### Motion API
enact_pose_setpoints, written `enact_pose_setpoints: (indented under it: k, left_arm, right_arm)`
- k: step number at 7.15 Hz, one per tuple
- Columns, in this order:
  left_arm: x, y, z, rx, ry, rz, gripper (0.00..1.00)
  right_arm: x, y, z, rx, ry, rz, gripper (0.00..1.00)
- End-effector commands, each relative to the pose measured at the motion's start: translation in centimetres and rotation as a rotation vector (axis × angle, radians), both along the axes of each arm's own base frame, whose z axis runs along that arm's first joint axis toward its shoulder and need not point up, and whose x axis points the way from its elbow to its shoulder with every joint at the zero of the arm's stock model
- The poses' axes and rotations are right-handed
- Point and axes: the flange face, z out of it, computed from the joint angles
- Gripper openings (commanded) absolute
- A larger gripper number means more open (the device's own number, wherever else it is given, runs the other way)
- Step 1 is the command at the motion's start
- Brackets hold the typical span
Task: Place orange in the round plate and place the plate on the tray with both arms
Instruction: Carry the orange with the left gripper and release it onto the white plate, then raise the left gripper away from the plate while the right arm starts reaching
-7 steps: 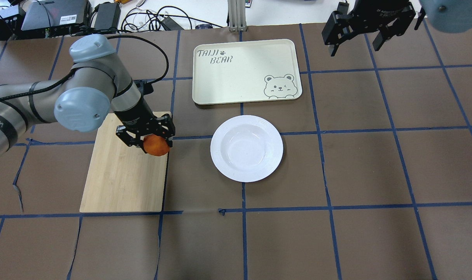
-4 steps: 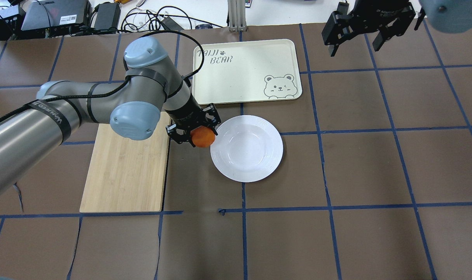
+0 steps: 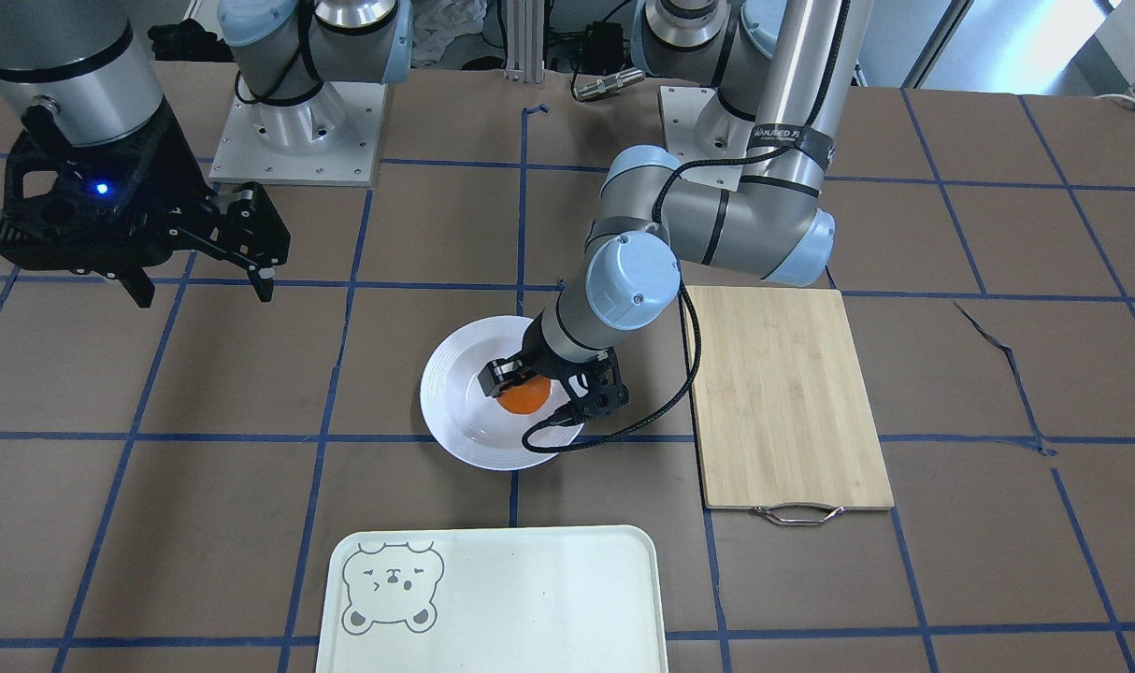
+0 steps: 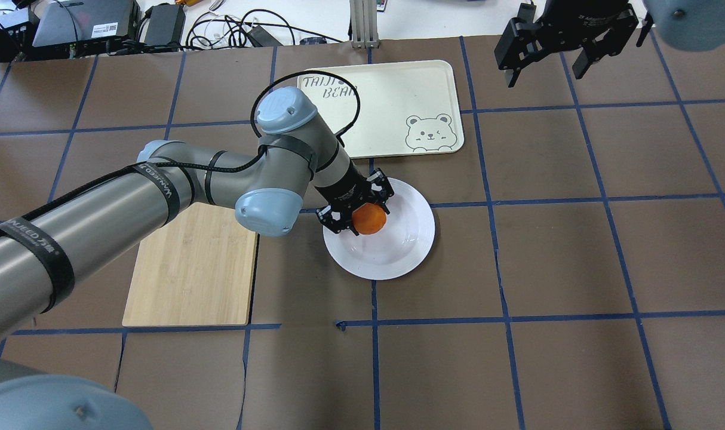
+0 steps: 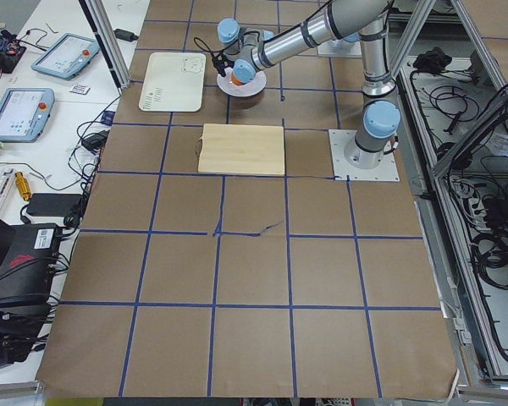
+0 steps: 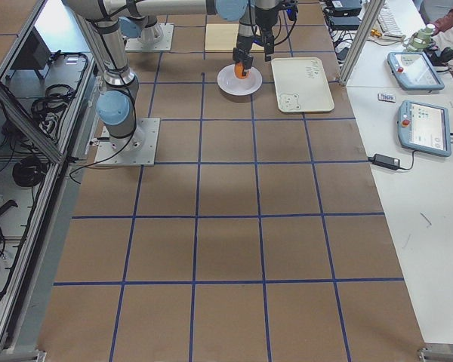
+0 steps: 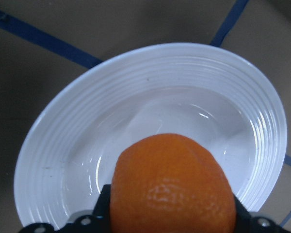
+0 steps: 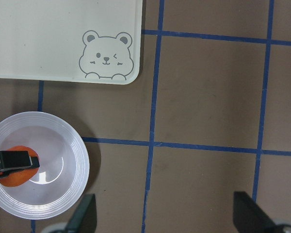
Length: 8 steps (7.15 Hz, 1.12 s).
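My left gripper (image 4: pixel 362 215) is shut on the orange (image 4: pixel 369 218), holding it over the left part of the round plate (image 4: pixel 401 251). In the left wrist view the orange (image 7: pixel 172 187) fills the lower middle, with the plate's (image 7: pixel 150 82) sunken centre behind it. I cannot tell whether the fruit touches the plate. From the front, the orange (image 3: pixel 524 398) sits between the black fingers above the plate (image 3: pixel 451 402). The tray (image 4: pixel 392 95) lies just beyond the plate. High at the far right, my right gripper (image 4: pixel 543 71) stands open with nothing in it.
A bamboo board (image 4: pixel 189 269) with a metal handle (image 3: pixel 792 512) lies left of the plate, partly under my left arm. Blue tape lines cross the brown table. Cables and electronics (image 4: pixel 88 24) sit past the far edge.
My left arm has carried the orange rightward from above the bamboo board to over the plate. The right gripper has stayed in place.
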Motion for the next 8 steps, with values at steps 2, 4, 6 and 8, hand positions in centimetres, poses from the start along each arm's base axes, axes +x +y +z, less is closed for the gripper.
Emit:
enact_pose_setpoints:
  k: [2, 4, 6, 8]
  left_arm:
    - [0.7, -0.5, 2.0, -0.039, -0.005, -0.013, 1.0]
    - [4.3, -4.1, 9.4, -0.066, -0.004, -0.047, 1.0]
    - [11.6, -5.7, 21.5, -0.073, -0.09, -0.198, 1.0]
    - [16.2, -3.4, 29.1, -0.133, -0.145, -0.331, 1.0]
  right_arm:
    - [-0.3, 0.1, 0.2, -0.006, 0.002, 0.009, 1.0]
    - [-0.1, 0.6, 1.8, -0.052, 0.004, 0.012, 1.0]
    - [1.1, -1.8, -2.6, 0.04, -0.186, 0.006, 1.0]
    - [1.6, -3.3, -12.1, 0.176, -0.304, -0.008, 0.99]
